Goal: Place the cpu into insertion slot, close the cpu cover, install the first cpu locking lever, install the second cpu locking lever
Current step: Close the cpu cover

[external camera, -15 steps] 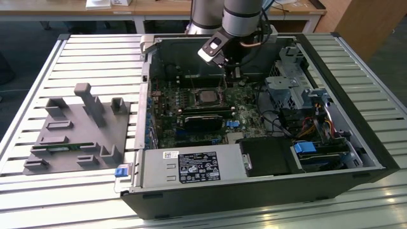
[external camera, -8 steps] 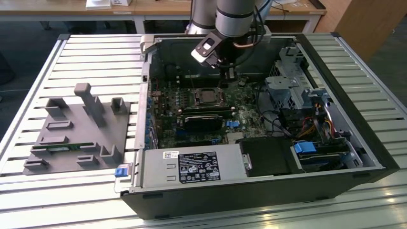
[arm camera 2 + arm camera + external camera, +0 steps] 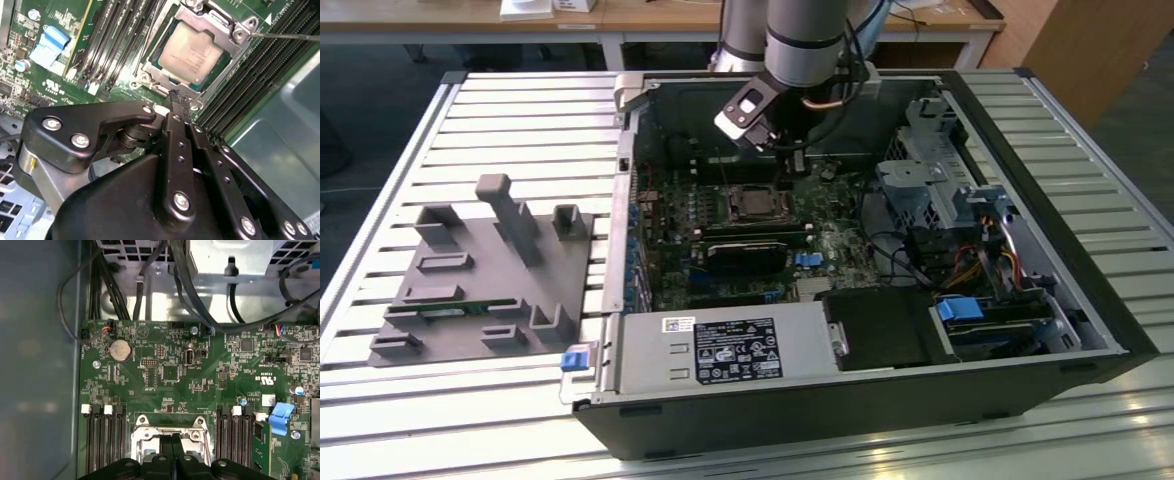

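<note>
Fingers point(image 3: 176, 107) pressed together, nothing held between them, tips at the near edge of the cpu cover point(image 3: 212, 20). Cover lies flat over the cpu point(image 3: 192, 50), which sits in the insertion slot point(image 3: 754, 203). Thin locking lever point(image 3: 287, 35) juts out beyond.

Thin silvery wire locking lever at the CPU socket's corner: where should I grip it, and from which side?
Take the wire lever on its bare straight stretch over the long black slots, clear of the silvery metal cpu cover. It is a slim rod standing steeply up, so probably come from above, gripper straddling it crosswise.
</note>
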Controlling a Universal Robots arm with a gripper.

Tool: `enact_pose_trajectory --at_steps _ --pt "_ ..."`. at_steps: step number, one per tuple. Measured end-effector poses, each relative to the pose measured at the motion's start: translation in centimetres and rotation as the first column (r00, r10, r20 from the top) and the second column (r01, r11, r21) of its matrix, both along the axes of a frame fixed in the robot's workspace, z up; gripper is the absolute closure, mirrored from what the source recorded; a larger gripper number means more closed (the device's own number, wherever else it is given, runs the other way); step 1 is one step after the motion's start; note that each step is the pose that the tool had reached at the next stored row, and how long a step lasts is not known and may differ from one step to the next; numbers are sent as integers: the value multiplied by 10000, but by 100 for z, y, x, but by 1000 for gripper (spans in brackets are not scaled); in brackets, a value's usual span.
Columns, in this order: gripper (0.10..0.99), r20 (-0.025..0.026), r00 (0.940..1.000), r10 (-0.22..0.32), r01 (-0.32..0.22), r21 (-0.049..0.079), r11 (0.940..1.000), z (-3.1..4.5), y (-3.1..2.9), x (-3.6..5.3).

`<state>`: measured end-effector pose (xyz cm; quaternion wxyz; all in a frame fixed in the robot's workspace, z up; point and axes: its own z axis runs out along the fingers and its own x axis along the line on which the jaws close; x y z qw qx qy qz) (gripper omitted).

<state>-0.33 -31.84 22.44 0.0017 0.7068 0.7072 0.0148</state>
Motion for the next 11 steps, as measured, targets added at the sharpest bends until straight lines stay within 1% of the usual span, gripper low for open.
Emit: enact_pose_trajectory --at_steps 2,11 --pt "980 1 10000 0 0 1 10000 -13 0 -13" --pt "980 0 10000 0 0 2 10000 -15 0 -113"
